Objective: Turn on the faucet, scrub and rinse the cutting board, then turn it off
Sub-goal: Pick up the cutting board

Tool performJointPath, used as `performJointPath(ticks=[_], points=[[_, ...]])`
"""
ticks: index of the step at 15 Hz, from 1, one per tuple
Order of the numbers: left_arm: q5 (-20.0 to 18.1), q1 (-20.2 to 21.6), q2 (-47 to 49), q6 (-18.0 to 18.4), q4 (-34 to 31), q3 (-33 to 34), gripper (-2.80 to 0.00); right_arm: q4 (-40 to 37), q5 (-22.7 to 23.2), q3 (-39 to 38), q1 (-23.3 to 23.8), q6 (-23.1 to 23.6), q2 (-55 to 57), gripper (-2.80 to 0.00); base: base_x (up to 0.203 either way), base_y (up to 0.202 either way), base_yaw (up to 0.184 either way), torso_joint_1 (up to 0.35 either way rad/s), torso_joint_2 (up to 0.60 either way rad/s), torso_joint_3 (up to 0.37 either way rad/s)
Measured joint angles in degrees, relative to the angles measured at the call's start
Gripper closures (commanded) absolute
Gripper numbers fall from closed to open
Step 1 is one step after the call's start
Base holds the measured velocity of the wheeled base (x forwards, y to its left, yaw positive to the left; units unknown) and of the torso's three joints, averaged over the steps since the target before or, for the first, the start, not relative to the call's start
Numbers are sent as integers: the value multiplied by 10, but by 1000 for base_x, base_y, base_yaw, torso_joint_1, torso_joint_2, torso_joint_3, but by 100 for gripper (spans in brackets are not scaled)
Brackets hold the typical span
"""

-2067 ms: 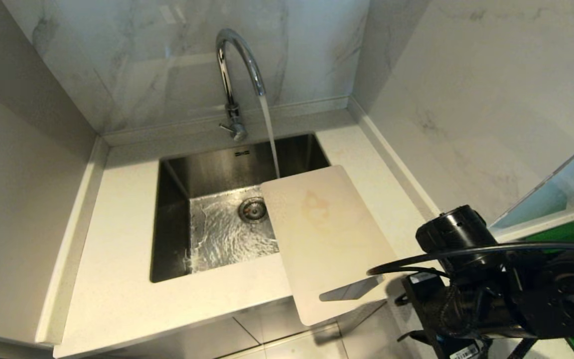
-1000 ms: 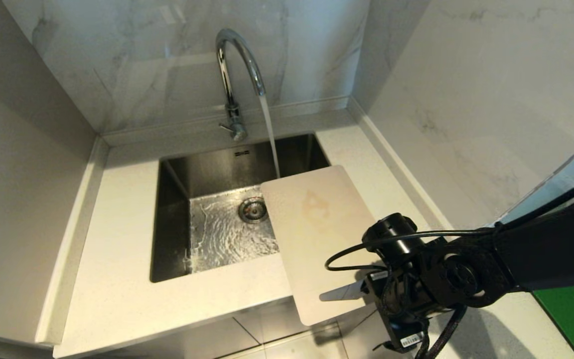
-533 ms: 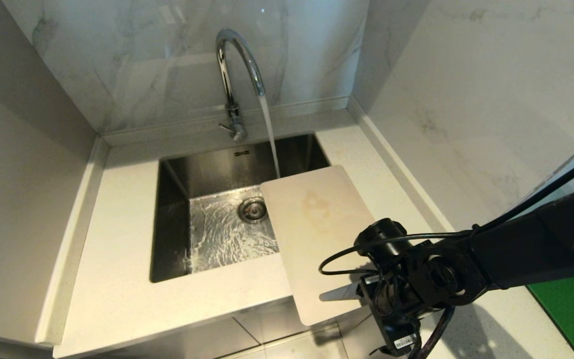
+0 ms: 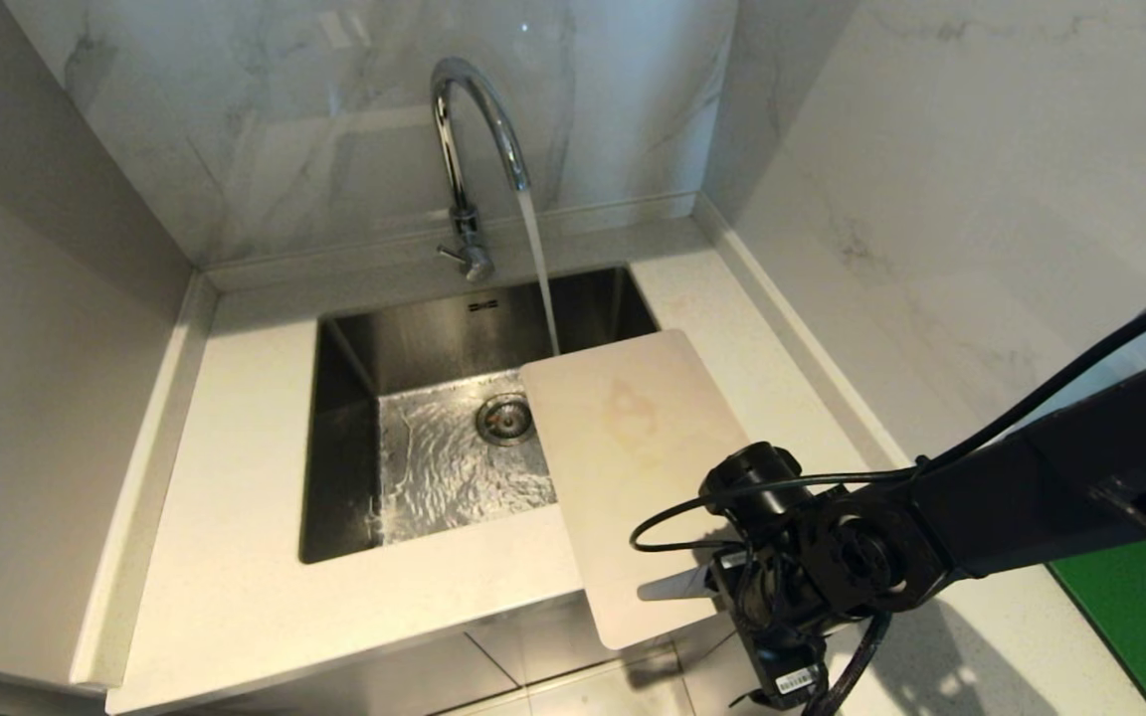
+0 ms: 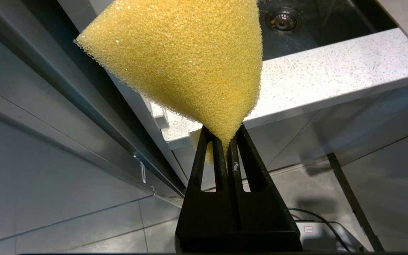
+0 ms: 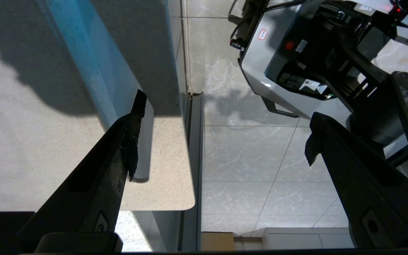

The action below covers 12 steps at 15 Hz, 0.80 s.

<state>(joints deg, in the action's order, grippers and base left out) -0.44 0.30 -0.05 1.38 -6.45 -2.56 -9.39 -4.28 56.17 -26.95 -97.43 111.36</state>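
Right arm has swung in from the right edge and dropped to the board's near end. Left to right: left gripper (image 5: 225, 141), out of head view below the worktop (image 5: 331, 78), fingers pinched on the sponge (image 5: 186, 60); faucet (image 4: 469, 139) running into the sink (image 4: 434, 338); board (image 4: 633, 457) spans the sink's right rim, long axis front-to-back, handle end overhanging the worktop. Right gripper (image 6: 221, 141), fingers wide, straddles that overhanging corner, so it's the nearer arm.

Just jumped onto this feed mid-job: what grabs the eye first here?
Water pours from the faucet into the sink. The stained cutting board lies half over the sink's right edge, its handle end jutting past the counter front, where the open right pincer straddles that end. Below the counter, the left pincer pinches a yellow sponge.
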Motion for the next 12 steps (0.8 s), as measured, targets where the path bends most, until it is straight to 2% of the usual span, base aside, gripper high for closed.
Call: performJointPath(ticks=[12], points=[[0,0,0,0,0,0,0,7,-4,33,1,5,65,-280,0,0,0,0,0,0]])
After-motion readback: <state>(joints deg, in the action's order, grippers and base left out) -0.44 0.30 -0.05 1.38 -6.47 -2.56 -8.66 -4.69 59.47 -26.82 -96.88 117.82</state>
